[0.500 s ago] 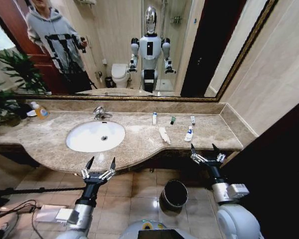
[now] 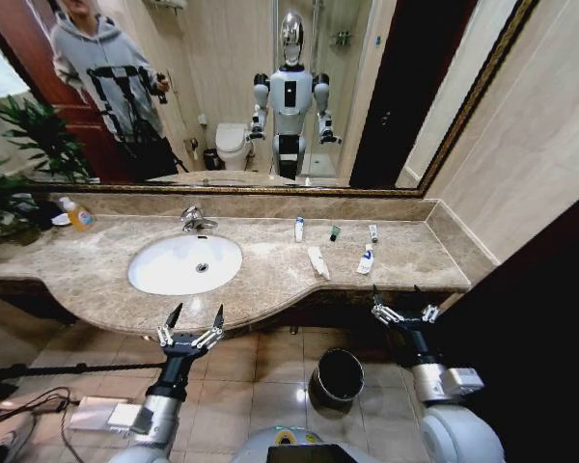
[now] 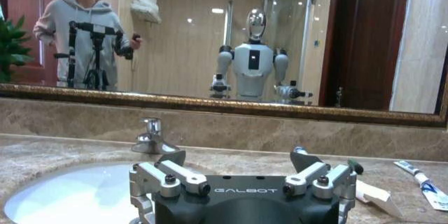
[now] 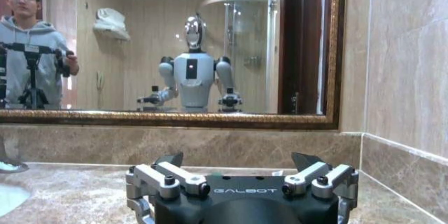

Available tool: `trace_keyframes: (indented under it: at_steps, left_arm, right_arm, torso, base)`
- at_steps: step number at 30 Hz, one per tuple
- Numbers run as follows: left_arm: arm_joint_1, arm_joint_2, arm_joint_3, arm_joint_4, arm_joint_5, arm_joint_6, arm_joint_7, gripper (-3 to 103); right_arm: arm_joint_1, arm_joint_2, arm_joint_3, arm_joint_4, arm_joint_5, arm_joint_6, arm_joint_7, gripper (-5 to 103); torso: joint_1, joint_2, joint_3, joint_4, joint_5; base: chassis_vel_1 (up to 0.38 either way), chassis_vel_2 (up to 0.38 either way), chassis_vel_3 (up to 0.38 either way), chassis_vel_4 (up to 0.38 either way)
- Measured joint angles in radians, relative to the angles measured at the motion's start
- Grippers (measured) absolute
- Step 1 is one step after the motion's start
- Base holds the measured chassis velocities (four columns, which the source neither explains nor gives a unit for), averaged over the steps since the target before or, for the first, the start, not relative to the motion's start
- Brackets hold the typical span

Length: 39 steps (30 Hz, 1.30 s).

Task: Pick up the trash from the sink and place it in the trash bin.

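Observation:
The white oval sink (image 2: 164, 275) sits in the beige marble counter (image 2: 87, 260) and looks bare inside. The trash lies on the counter to its right: a small white bottle (image 2: 299, 229), a dark green piece (image 2: 335, 232), a small tube (image 2: 373, 232), a flat white tube (image 2: 317, 261) and a blue-marked bottle (image 2: 366, 260). The black trash bin (image 2: 337, 376) stands on the floor under the counter's front edge. My left gripper (image 2: 193, 323) hangs open in front of the sink (image 3: 70, 192). My right gripper (image 2: 402, 307) is open at the counter's right front edge. Neither holds anything.
A chrome faucet (image 2: 195, 220) stands behind the basin. An orange soap bottle (image 2: 77, 214) and a plant (image 2: 19, 164) are at the far left. A mirror spans the back wall and a tiled wall closes the right. Cables (image 2: 39, 400) lie on the floor.
My right gripper has dropped slightly lower and nearer to me at the counter edge. The left gripper and the trash have not moved.

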Motion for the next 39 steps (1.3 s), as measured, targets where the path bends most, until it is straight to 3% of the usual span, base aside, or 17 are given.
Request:
trace_keyframes:
  at_steps: [9, 21, 27, 31, 34, 36, 39]
  left_arm:
    - [0.0, 0.0, 0.0, 0.0, 0.0, 0.0, 0.0, 100]
    - [0.0, 0.0, 0.0, 0.0, 0.0, 0.0, 0.0, 100]
    - [0.0, 0.0, 0.0, 0.0, 0.0, 0.0, 0.0, 100]
    - [0.0, 0.0, 0.0, 0.0, 0.0, 0.0, 0.0, 100]
    - [0.0, 0.0, 0.0, 0.0, 0.0, 0.0, 0.0, 100]
    - [0.0, 0.0, 0.0, 0.0, 0.0, 0.0, 0.0, 100]
    - [0.0, 0.0, 0.0, 0.0, 0.0, 0.0, 0.0, 100]
  right_arm:
    - [0.007, -0.001, -0.01, -0.01, -0.005, -0.004, -0.008, 100]
    - [0.069, -0.033, -0.018, -0.04, 0.006, -0.062, -0.008, 100]
    - [0.199, -0.086, -0.044, -0.124, 0.028, -0.132, 0.003, 100]
    - [0.38, -0.167, -0.075, -0.271, 0.084, -0.207, 0.031, 100]
    - [0.443, -0.189, -0.09, -0.324, 0.097, -0.224, 0.045, 100]
    - [0.592, -0.211, -0.129, -0.445, 0.114, -0.29, 0.082, 100]
    - [0.655, -0.209, -0.151, -0.508, 0.142, -0.323, 0.101, 100]
  torso:
    - [0.0, 0.0, 0.0, 0.0, 0.0001]
    - [0.0, 0.0, 0.0, -0.0001, 0.0]
    - [0.0, 0.0, 0.0, 0.0, 0.0002]
    - [0.0, 0.0, 0.0, 0.0, 0.0002]
    - [0.0, 0.0, 0.0, 0.0, 0.0001]
    - [0.0, 0.0, 0.0, 0.0001, 0.0]
    - [0.0, 0.0, 0.0, 0.0002, 0.0001]
  base:
    - [0.0, 0.0, 0.0, 0.0]
    - [0.0, 0.0, 0.0, 0.0]
    - [0.0, 0.0, 0.0, 0.0]
    - [0.0, 0.0, 0.0, 0.0]
    - [0.0, 0.0, 0.0, 0.0]
    - [0.0, 0.0, 0.0, 0.0]
    - [0.0, 0.0, 0.0, 0.0]
